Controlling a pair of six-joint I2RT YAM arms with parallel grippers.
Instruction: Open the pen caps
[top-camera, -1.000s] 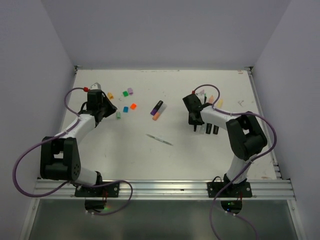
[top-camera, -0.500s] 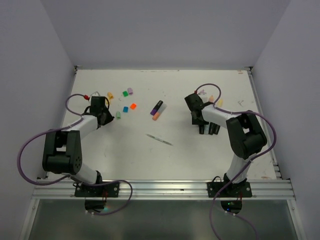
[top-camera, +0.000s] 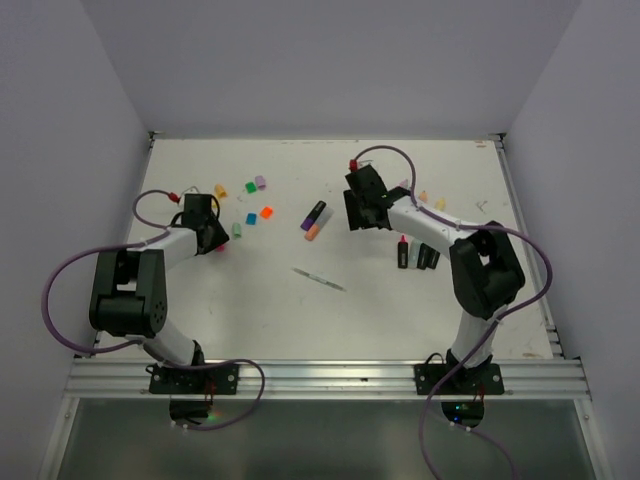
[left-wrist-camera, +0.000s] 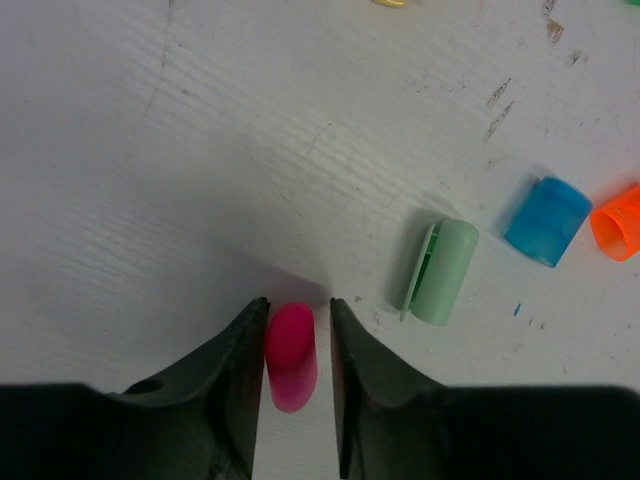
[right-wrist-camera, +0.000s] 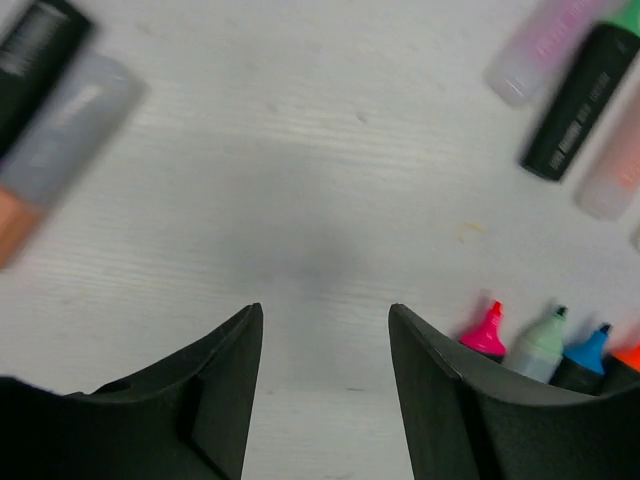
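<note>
In the left wrist view a pink cap (left-wrist-camera: 291, 342) lies on the table between the fingers of my left gripper (left-wrist-camera: 297, 310). It touches the left finger, and a narrow gap shows at the right finger, so the jaws stand slightly open. A pale green cap (left-wrist-camera: 441, 271), a blue cap (left-wrist-camera: 547, 221) and an orange cap (left-wrist-camera: 618, 222) lie to the right. My right gripper (right-wrist-camera: 325, 320) is open and empty over bare table. It hangs beside two capped pens (top-camera: 314, 214), left of the uncapped pens (top-camera: 418, 256).
Bright green (top-camera: 251, 187), purple (top-camera: 260, 182) and yellow (top-camera: 220, 190) caps lie at the back left. A thin pale stick (top-camera: 319, 279) lies mid-table. Pink (right-wrist-camera: 485, 333), green (right-wrist-camera: 540, 340) and blue (right-wrist-camera: 588, 352) pen tips show beside my right finger. More pens (right-wrist-camera: 585, 90) lie beyond.
My right gripper has moved left and back, away from the uncapped pens towards the two capped pens, and opened wider. My left gripper's jaws have loosened round the pink cap.
</note>
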